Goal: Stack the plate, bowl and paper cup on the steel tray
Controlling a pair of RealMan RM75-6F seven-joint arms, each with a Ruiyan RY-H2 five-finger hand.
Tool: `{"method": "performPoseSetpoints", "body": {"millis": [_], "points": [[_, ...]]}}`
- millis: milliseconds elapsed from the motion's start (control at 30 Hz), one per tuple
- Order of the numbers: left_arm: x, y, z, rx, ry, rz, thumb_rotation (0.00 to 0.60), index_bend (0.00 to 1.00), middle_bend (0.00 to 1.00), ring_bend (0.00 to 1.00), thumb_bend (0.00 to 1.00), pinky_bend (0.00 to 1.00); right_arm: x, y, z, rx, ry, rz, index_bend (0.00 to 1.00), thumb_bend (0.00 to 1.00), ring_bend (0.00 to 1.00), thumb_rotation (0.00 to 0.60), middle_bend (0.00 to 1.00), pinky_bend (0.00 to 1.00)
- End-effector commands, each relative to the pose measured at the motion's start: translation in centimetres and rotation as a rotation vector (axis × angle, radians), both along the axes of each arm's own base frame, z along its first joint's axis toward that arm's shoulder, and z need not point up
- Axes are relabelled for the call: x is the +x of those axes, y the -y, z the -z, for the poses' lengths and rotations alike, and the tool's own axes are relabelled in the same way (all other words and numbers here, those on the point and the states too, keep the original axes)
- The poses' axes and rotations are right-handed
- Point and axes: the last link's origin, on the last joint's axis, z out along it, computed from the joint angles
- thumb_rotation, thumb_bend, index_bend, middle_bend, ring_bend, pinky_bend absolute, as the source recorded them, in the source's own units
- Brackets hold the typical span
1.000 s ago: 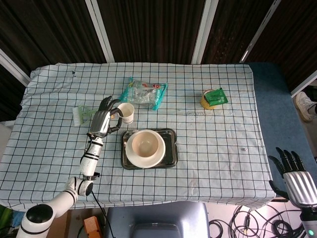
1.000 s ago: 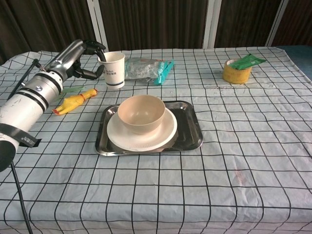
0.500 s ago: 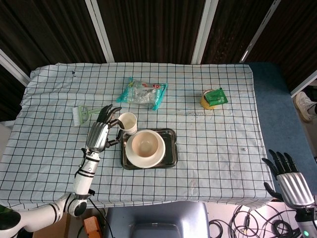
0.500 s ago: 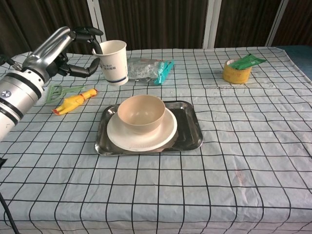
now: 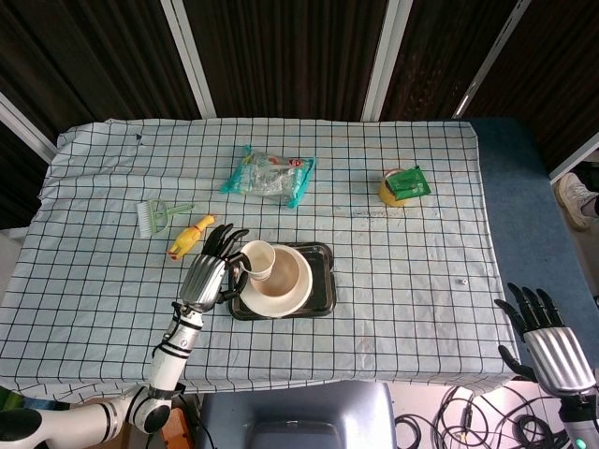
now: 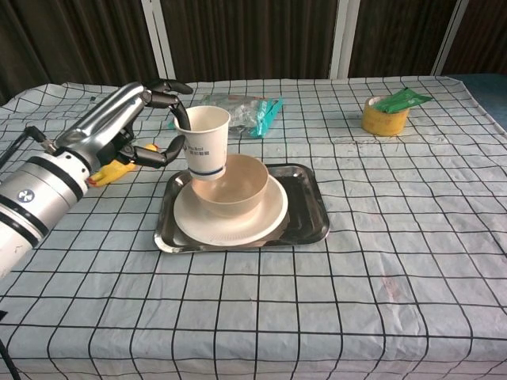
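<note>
A steel tray [image 5: 321, 283] [image 6: 306, 207] lies at mid-table with a white plate [image 5: 301, 294] [image 6: 255, 225] on it. A beige bowl [image 5: 285, 274] [image 6: 242, 187] stands on the plate. My left hand [image 5: 212, 271] [image 6: 135, 127] holds a white paper cup [image 5: 257, 259] [image 6: 207, 142] upright in the air, over the bowl's left rim. One finger hooks inside the cup's mouth and the thumb presses its outer wall. My right hand [image 5: 550, 340] hangs off the table's right front corner, fingers spread, holding nothing.
A clear snack bag [image 5: 270, 175] [image 6: 242, 108] lies behind the tray. A yellow tape roll with a green packet [image 5: 403, 185] [image 6: 387, 113] sits at the right rear. A yellow rubber chicken [image 5: 189, 236] [image 6: 120, 165] and a green brush [image 5: 156, 214] lie left of the tray.
My left hand carried the cup up off the cloth and rightward, from beside the snack bag to above the bowl's left rim. The right hand barely shifted.
</note>
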Motion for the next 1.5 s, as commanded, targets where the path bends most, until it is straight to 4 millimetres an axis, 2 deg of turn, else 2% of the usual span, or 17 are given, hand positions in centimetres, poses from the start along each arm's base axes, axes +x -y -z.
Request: {"method": "performPoseSetpoints", "body": {"millis": [33,367,700,767,967,1067,1233,1333,1500], "points": [[0.4,0.0,0.6,0.001,-0.001,0.007,0.600,0.57,0.13,0.00,0.40,0.00,0.0,0.0,0.0,0.001,0.000,0.002,0.16,0.23,0.00,0.600,0.00,0.00],[0.1,-0.7,3.4,-0.064,0.005,-0.051,0.600,0.56,0.13,0.00,0.40,0.00,0.0,-0.2,-0.6,-0.020,0.007,-0.004,0.16,0.23,0.00,0.600,0.00,0.00],[0.0,-0.4,4.8,-0.092,-0.018,-0.040,0.600,0.54,0.13,0.00,0.39,0.00,0.0,-0.2,-0.5,-0.015,0.001,-0.004,0.16,0.23,0.00,0.600,0.00,0.00],[-0.1,-0.5,5.0,-0.098,-0.023,-0.042,0.600,0.51,0.13,0.00,0.39,0.00,0.0,-0.3,-0.5,-0.015,0.003,-0.005,0.16,0.23,0.00,0.600,0.00,0.00],[-0.2,-0.5,5.0,-0.110,-0.020,-0.039,0.600,0.32,0.09,0.00,0.39,0.00,-0.1,-0.2,-0.6,-0.018,0.002,0.000,0.16,0.23,0.00,0.600,0.00,0.00],[-0.2,-0.3,4.6,-0.113,-0.016,-0.026,0.600,0.14,0.05,0.00,0.39,0.00,-0.1,-0.2,-0.6,-0.017,0.003,0.001,0.16,0.23,0.00,0.600,0.00,0.00],[-2.3,1.9,0.7,-0.135,-0.026,0.004,0.600,0.03,0.00,0.00,0.38,0.00,0.0,-0.4,-0.7,-0.019,0.006,-0.006,0.15,0.23,0.00,0.600,0.00,0.00],[-5.6,3.1,-3.3,-0.077,-0.075,-0.023,0.600,0.01,0.00,0.00,0.38,0.00,0.1,-0.5,-0.9,-0.025,0.008,-0.009,0.15,0.23,0.00,0.600,0.00,0.00],[-13.6,6.9,-11.4,0.057,-0.242,-0.167,0.600,0.00,0.00,0.00,0.39,0.00,-0.1,-0.4,-0.7,-0.048,0.002,0.021,0.11,0.23,0.00,0.600,0.00,0.00]]}}
